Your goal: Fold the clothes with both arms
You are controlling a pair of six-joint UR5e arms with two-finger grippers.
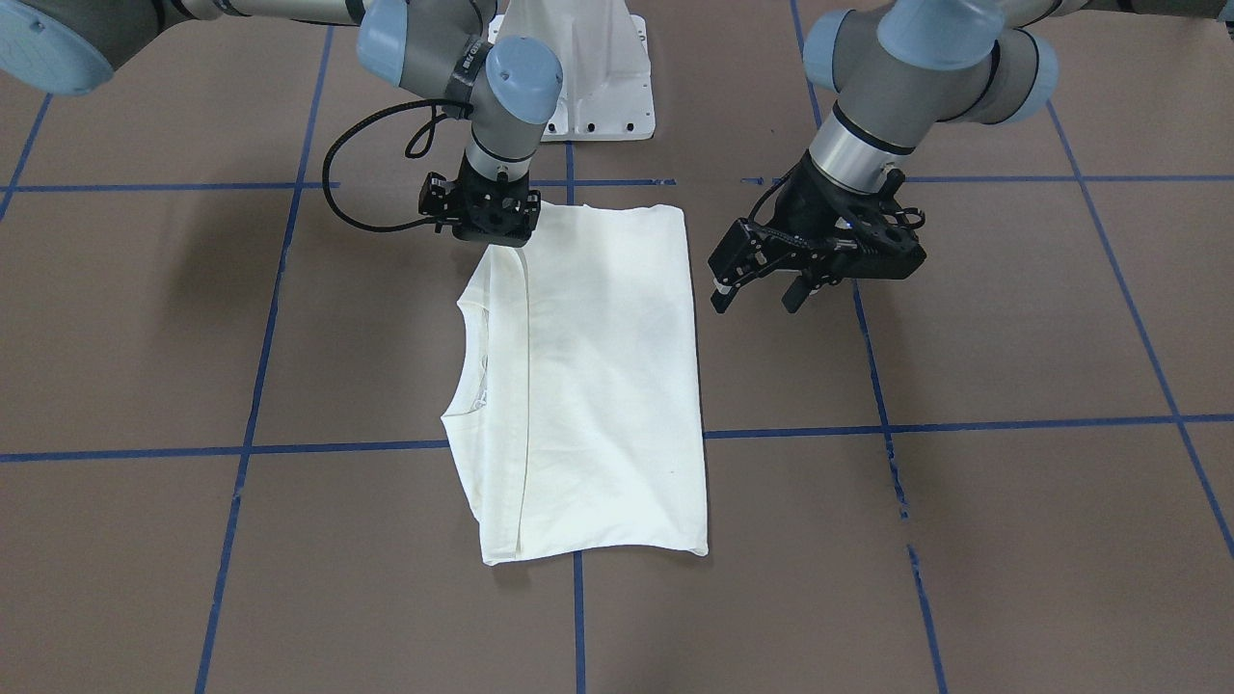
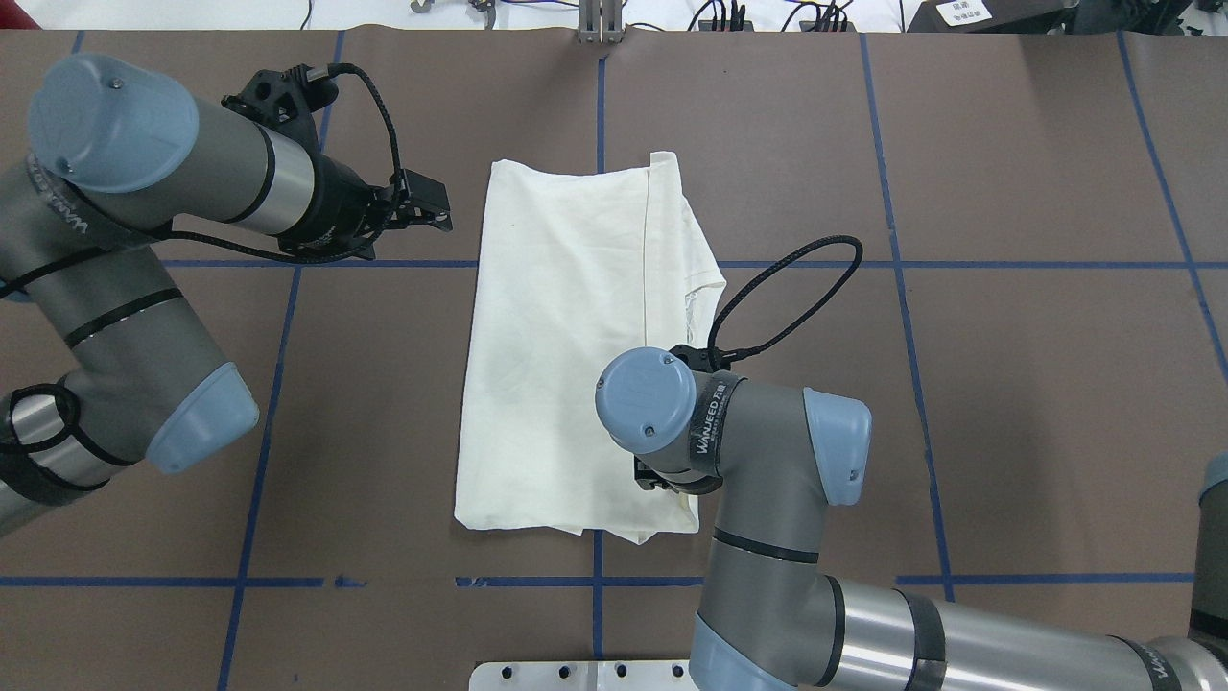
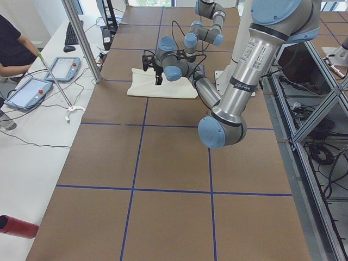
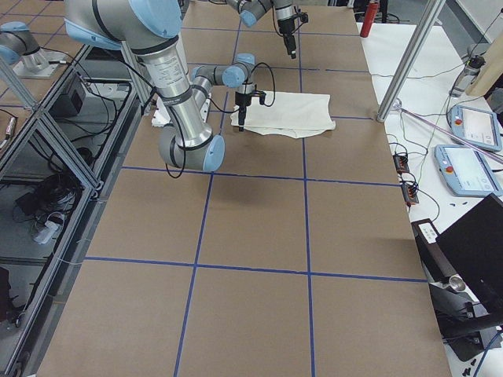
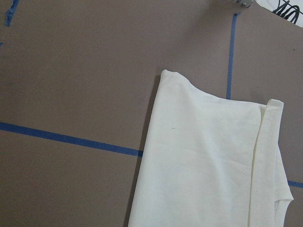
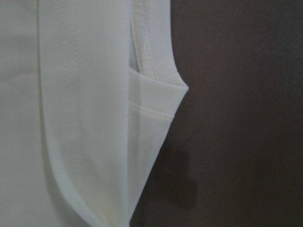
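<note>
Shirt (image 1: pixel 598 386): cream, folded into a long band with the plain side up. It lies flat on the middle of the table (image 1: pixel 964 540).
Left gripper (image 1: pixel 754 304): jaws spread wide and pinching nothing. It sits just beside the shirt's long edge without touching it, at about 10 o'clock from the shirt's centre in the overhead view.
Right gripper (image 1: pixel 487 226): it points straight down over the corner nearest the robot, at about 5 o'clock in the overhead view. I cannot tell whether the jaws are apart or nipping the cloth.
Neckline (image 2: pixel 705 259): on the long edge at 3 o'clock in the overhead view, with a narrow flap folded alongside it.
Handling: likely light, limp and stacked several layers thick. It should sag and slide apart if lifted by one layer only, and it is not fragile.
Hold: probably best pinched at both corners of one short end, through every layer, and carried low.
Hidden: no print, lettering or sleeves show. The right arm's wrist covers most of its fingers from overhead. Neither wrist camera shows fingers, and the right one sees stitched hems and the table.
</note>
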